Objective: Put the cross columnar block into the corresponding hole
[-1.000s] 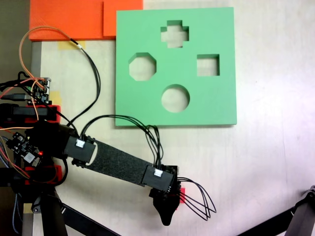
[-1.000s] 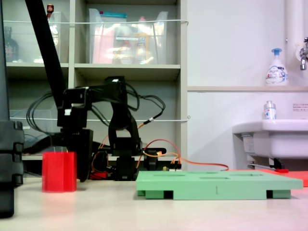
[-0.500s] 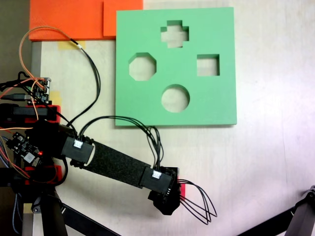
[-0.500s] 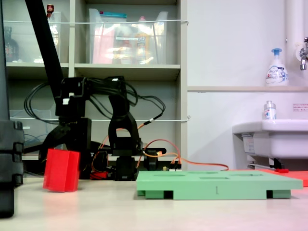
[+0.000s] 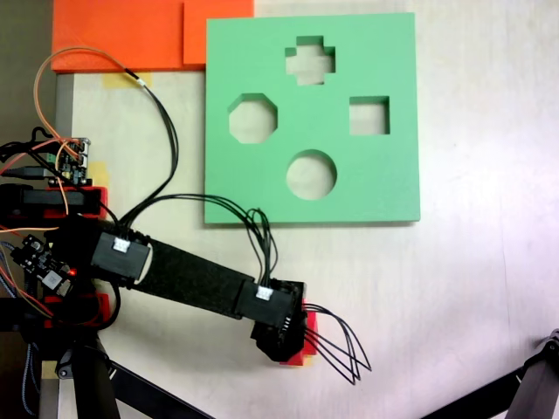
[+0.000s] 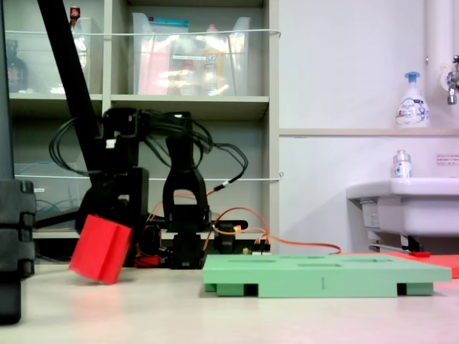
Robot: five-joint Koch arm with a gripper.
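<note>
The cross columnar block is bright red and tilted, its lower corner at or just above the table. From above, only red slivers of the block show under the black gripper. The gripper comes down onto the block's top and looks shut on it. The green foam board lies flat beyond the arm, and in a fixed view it is a low slab. Its plus-shaped corresponding hole is at the far edge, well away from the block.
The board also has octagonal, square and round cutouts. Orange foam sheets lie at the top left. The arm base with loose wires is at the left, and a tripod leg at the bottom right. A sink stands on the right.
The gripper closed in on the upright block and tipped it over to a tilt. The wrist drew back a little toward the base and the board.
</note>
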